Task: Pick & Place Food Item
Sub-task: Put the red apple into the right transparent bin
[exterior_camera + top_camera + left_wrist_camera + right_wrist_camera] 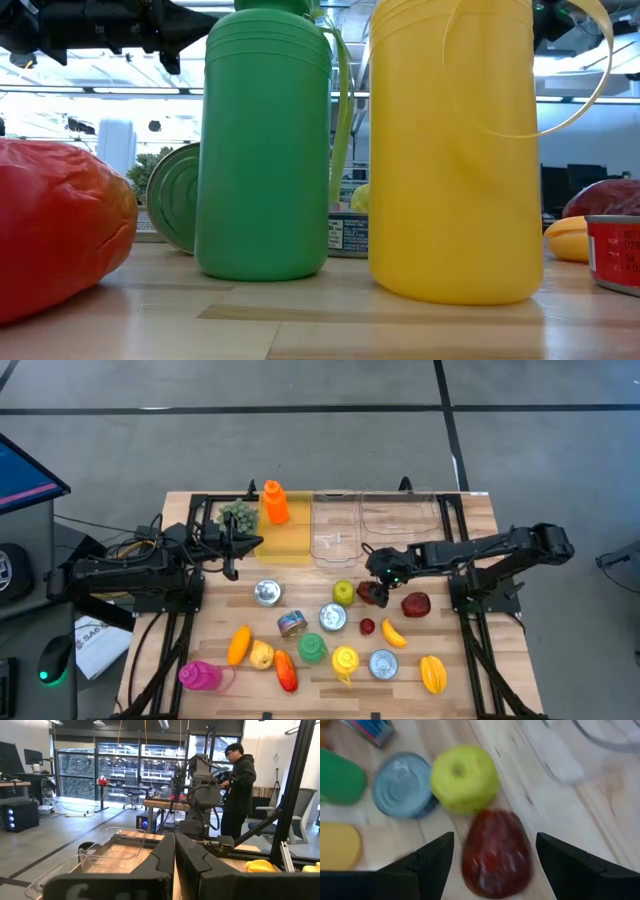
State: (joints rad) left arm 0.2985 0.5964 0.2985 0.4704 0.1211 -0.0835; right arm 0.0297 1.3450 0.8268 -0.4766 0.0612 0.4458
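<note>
With my right end effector spread wide above the dark red fruit lying on the desk just beside the green apple, I judge it light, smooth and rounded, best pinched across its middle.

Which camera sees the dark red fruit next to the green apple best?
The right wrist view: the dark red fruit fills it, lying between the open right tool fingers beside the green apple. The high view shows it small, under that tool. The other views don't show it.
</note>
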